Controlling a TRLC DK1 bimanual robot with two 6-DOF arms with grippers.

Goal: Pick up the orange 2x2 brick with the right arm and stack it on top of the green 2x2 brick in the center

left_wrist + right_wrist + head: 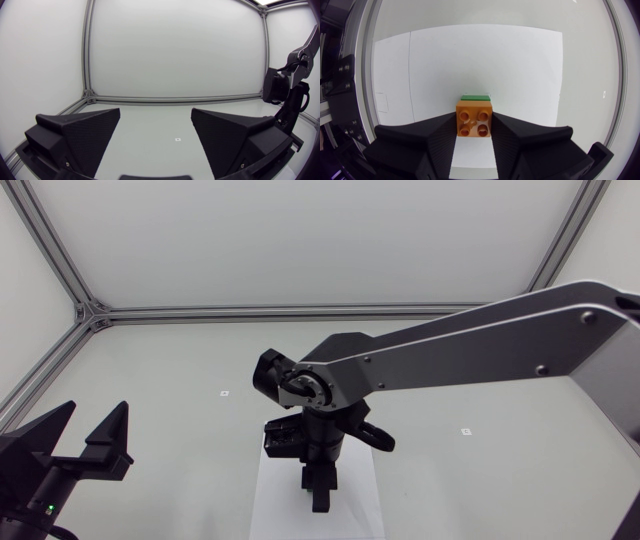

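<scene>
The right arm comes in from the right side and reaches to the middle of the pale grey table point(480, 470), its matte black right gripper point(318, 498) pointing down over a white sheet of paper point(280, 500). In the head view the wrist and fingers hide the bricks.

In the right wrist view, the small orange 2x2 plastic brick point(474, 120) sits between the two wedge-shaped fingers of the right gripper point(474, 129), near their tips, with its four studs facing the camera. Both fingers press on it, one against each side wall, so the claw pinches the orange brick. Just ahead of the orange brick a narrow strip of the green 2x2 plastic brick point(475, 98) shows. The rest of the green brick lies under the orange one. The two are lined up closely, but I cannot tell whether the orange brick is seated on the green studs or held just above them. Both bricks are over the white sheet point(485, 60).

The left arm is at the lower left of the head view, well apart from the bricks. Its left gripper point(96, 408) is spread wide with nothing between the fingers. In its own view the left gripper point(156, 111) looks across the table toward the far wall, with the right arm point(290, 85) at the right edge.
</scene>
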